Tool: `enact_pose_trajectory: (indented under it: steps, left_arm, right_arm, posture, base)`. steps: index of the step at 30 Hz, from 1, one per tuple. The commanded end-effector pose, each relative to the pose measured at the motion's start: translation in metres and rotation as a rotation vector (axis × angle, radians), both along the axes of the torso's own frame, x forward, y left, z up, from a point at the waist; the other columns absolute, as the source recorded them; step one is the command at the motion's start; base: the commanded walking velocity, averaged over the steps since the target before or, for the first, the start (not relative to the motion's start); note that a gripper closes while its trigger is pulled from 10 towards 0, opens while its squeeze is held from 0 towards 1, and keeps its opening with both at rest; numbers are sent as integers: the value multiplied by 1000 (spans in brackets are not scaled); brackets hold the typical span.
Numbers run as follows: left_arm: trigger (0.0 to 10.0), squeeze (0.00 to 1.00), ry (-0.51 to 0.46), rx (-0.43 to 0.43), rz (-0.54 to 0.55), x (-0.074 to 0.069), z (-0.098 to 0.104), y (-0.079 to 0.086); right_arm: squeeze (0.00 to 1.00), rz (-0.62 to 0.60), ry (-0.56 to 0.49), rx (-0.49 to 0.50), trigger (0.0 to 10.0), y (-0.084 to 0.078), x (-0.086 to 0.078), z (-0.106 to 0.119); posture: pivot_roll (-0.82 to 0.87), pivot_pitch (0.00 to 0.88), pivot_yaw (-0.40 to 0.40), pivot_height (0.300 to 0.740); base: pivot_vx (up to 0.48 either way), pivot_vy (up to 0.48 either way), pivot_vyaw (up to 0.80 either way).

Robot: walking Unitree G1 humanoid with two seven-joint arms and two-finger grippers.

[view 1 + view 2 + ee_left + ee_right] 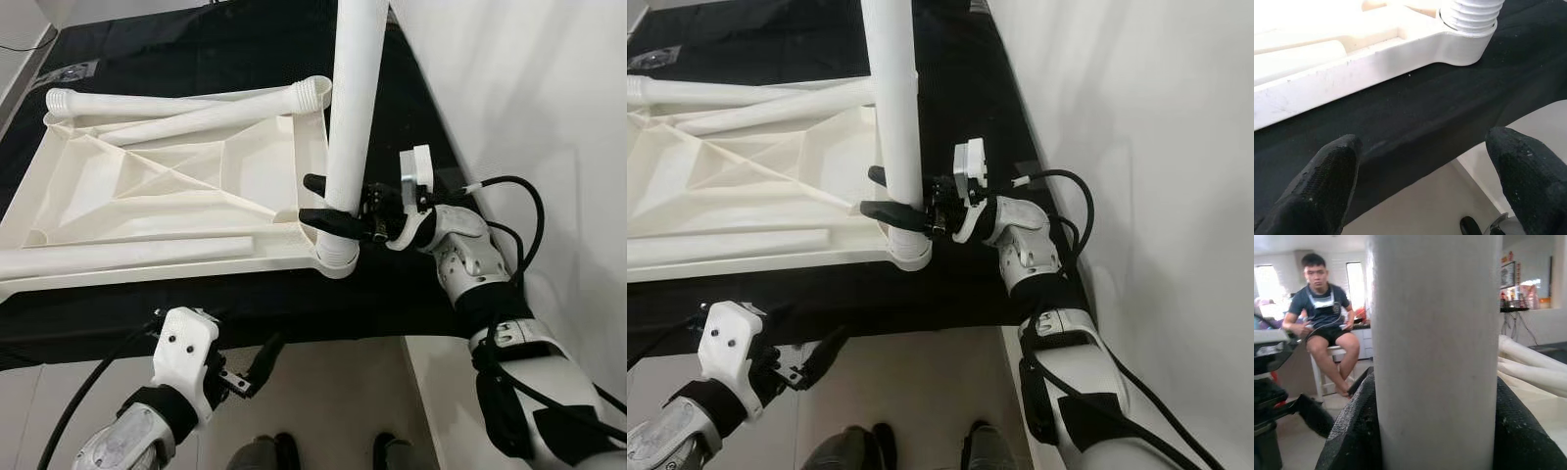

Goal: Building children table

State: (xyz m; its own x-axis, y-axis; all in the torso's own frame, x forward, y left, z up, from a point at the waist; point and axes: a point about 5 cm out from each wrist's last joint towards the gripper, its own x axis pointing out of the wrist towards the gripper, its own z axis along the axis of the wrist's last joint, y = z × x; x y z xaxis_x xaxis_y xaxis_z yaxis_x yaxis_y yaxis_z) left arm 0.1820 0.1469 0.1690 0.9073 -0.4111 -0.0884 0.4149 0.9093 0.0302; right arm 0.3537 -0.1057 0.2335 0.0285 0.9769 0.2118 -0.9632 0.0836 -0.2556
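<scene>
At the near right corner of the black-covered tabletop (245, 304), the right gripper (328, 201) has its fingers (1354, 431) closed around a white table leg (351, 117) that stands upright. The leg's threaded lower end sits in the corner socket (336, 257) of the upturned white children's table top (176, 191), which lies ribbed side up across the cloth. Three loose legs (196, 113) lie on that panel, two toward its far edge and one along its near edge. Above the tabletop's near edge, the left gripper (257, 364) hovers with its fingers (1322, 181) spread wide, holding nothing. Seated on a stool in the right wrist view is a person (1322, 323).
</scene>
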Motion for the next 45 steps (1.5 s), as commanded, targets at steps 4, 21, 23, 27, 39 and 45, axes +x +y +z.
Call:
enact_pose_trajectory:
  steps: [4, 21, 23, 27, 39, 45]
  left_arm:
    - [10000, 0, 22, 14, -9, -7, 0, 2]
    - [10000, 0, 49, 23, 5, -22, 5, 4]
    - [10000, 0, 51, 22, 6, -22, 4, 4]
    - [10000, 0, 55, 17, 6, -22, 3, 2]
    - [10000, 0, 53, 3, 5, -16, 0, 0]
    - [10000, 0, 49, -8, 4, -9, -4, -1]
  right_arm:
    - [0, 162, 56, -106, 10000, 24, -11, -25]
    - [0, 326, 24, -173, 10000, 61, -12, -10]
    - [0, 292, 26, -163, 10000, 63, -9, -9]
    - [0, 124, 9, -149, 10000, 63, 1, -7]
    - [0, -202, 5, -144, 10000, 41, 16, -7]
    - [0, -449, 52, -109, 10000, 26, 17, -22]
  posture:
    - [104, 335, 69, 740]
    - [138, 373, 69, 740]
    - [136, 374, 68, 740]
    - [121, 364, 63, 740]
    - [49, 322, 43, 740]
    - [16, 299, 28, 740]
  base:
    - [0, 0, 0]
    - [0, 0, 0]
    - [0, 0, 0]
    - [0, 0, 0]
    - [0, 0, 0]
    - [0, 0, 0]
